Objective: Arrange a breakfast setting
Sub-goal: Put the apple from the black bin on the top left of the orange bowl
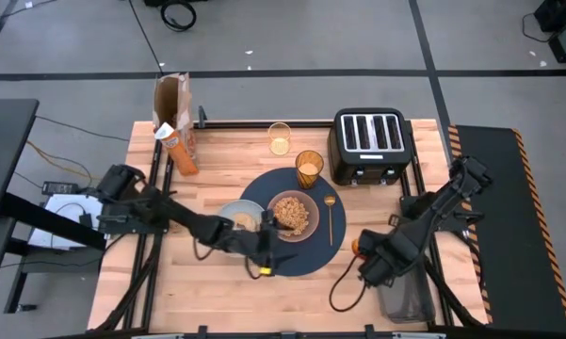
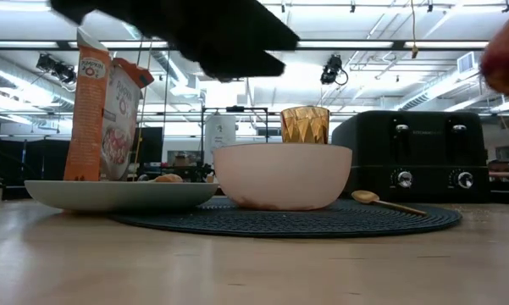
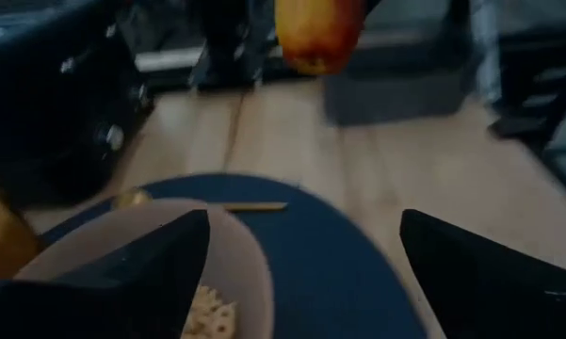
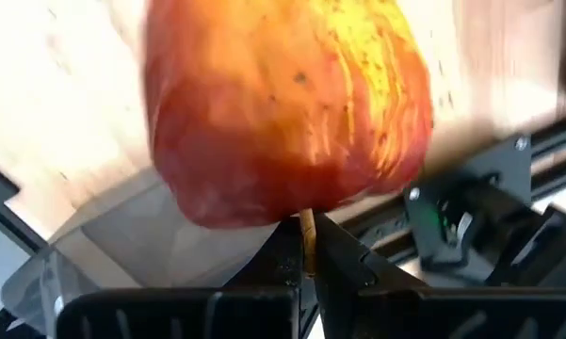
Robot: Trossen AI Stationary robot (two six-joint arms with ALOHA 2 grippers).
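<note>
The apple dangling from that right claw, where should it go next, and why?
Probably carry the apple leftward toward the navy placemat. The right gripper pinches it by the stem off the mat's right edge, while bowl, plate and spoon are already laid.

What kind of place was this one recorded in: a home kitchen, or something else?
Probably a lab or workshop, not a kitchen: the wooden table stands on a grey floor with taped lines, cables trail around it, and the low view shows an open ceiling with strip lights.
</note>
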